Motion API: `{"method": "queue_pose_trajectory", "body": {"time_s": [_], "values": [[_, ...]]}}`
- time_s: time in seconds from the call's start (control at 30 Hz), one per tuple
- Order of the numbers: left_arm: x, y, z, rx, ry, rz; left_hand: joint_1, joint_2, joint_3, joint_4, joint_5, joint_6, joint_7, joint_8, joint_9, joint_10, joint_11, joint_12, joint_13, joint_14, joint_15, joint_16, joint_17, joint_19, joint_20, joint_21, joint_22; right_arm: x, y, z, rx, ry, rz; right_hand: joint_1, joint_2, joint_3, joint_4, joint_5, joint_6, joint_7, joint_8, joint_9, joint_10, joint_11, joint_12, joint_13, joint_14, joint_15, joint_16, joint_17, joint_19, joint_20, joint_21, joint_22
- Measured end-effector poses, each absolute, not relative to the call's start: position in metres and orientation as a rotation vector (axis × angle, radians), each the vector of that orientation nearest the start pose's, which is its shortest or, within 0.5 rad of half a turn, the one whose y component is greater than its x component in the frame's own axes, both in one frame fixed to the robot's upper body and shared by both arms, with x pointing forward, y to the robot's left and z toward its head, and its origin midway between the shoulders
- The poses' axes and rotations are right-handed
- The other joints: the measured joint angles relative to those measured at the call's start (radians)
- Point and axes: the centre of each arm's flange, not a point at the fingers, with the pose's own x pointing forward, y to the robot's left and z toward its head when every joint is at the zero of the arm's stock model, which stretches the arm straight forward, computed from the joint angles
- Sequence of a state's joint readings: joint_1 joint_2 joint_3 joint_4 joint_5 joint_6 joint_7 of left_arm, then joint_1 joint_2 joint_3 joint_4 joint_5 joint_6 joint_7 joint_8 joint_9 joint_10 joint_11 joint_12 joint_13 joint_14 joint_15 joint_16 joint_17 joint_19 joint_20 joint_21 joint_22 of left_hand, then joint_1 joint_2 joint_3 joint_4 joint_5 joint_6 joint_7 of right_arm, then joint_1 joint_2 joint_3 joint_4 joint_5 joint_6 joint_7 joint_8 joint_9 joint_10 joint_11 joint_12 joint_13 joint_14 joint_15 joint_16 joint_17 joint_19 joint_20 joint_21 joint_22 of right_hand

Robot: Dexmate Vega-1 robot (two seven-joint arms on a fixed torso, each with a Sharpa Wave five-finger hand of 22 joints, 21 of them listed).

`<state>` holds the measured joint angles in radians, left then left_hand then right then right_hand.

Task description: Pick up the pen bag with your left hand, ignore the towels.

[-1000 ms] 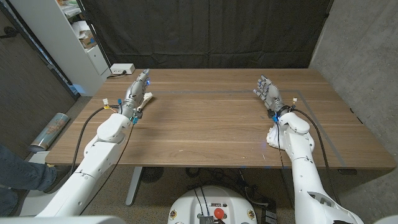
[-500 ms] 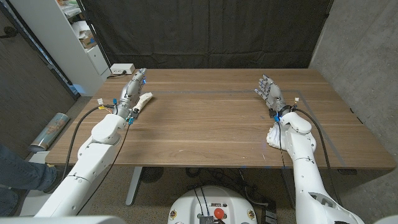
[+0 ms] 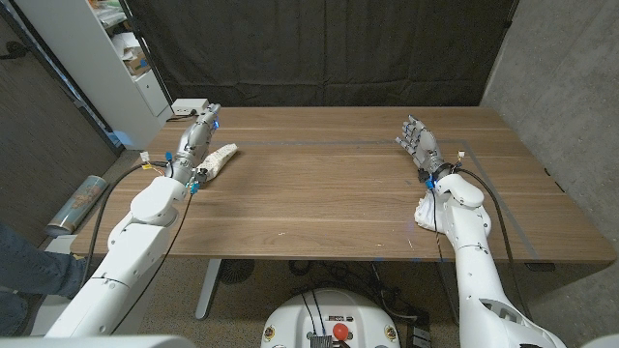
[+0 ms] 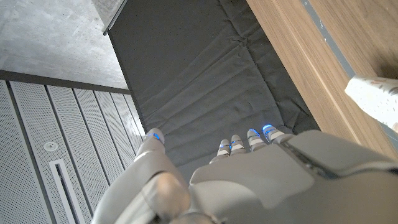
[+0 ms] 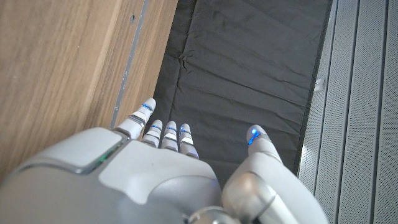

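The pen bag (image 3: 218,158), a small white pouch, lies on the wooden table (image 3: 329,184) near its left edge; its end with small prints (image 4: 377,97) also appears in the left wrist view. My left hand (image 3: 199,131) hovers just to the left of the bag and a little beyond it, fingers stretched out and holding nothing; the wrist view shows its fingertips (image 4: 249,138) apart, pointing at the dark curtain. My right hand (image 3: 418,143) stands open over the right side of the table, fingers (image 5: 163,132) spread, nothing in it.
A white crumpled cloth (image 3: 426,211) lies beside my right forearm near the front right. A white box (image 3: 191,106) sits at the back left corner. A shelf unit (image 3: 116,58) stands left of the table, and a black curtain (image 3: 319,48) hangs behind.
My left hand has moved left and away from above the pen bag, leaving more of the bag uncovered on the table. The right arm has stayed still.
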<state>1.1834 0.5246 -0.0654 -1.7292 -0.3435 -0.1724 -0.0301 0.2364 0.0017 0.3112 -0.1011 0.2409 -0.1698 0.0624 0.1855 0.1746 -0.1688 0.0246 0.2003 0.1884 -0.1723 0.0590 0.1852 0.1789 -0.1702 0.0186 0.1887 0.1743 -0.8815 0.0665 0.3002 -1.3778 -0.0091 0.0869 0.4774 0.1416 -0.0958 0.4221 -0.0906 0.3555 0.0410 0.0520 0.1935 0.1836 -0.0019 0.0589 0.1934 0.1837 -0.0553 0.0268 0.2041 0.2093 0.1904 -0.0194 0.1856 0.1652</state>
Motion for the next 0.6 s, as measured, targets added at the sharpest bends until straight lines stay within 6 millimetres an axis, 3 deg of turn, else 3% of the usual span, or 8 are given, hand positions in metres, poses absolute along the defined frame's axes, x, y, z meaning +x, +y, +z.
{"method": "queue_pose_trajectory", "body": {"time_s": [0.6], "values": [[0.525, 0.392, -0.002, 0.293, -0.719, 0.083, 0.000, 0.000, -0.003, -0.003, 0.000, 0.000, 0.000, 0.000, 0.000, -0.005, -0.005, 0.000, 0.000, 0.000, 0.000, 0.000, 0.000, -0.004, 0.003, 0.000, 0.000, 0.646, -0.293, -0.027, 0.033, -0.595, 0.208, 0.000, 0.000, -0.004, -0.004, 0.000, 0.000, 0.000, 0.000, 0.000, 0.000, 0.000, 0.000, 0.000, 0.000, 0.000, 0.000, 0.000, 0.000, 0.000, 0.000, 0.000]]}}
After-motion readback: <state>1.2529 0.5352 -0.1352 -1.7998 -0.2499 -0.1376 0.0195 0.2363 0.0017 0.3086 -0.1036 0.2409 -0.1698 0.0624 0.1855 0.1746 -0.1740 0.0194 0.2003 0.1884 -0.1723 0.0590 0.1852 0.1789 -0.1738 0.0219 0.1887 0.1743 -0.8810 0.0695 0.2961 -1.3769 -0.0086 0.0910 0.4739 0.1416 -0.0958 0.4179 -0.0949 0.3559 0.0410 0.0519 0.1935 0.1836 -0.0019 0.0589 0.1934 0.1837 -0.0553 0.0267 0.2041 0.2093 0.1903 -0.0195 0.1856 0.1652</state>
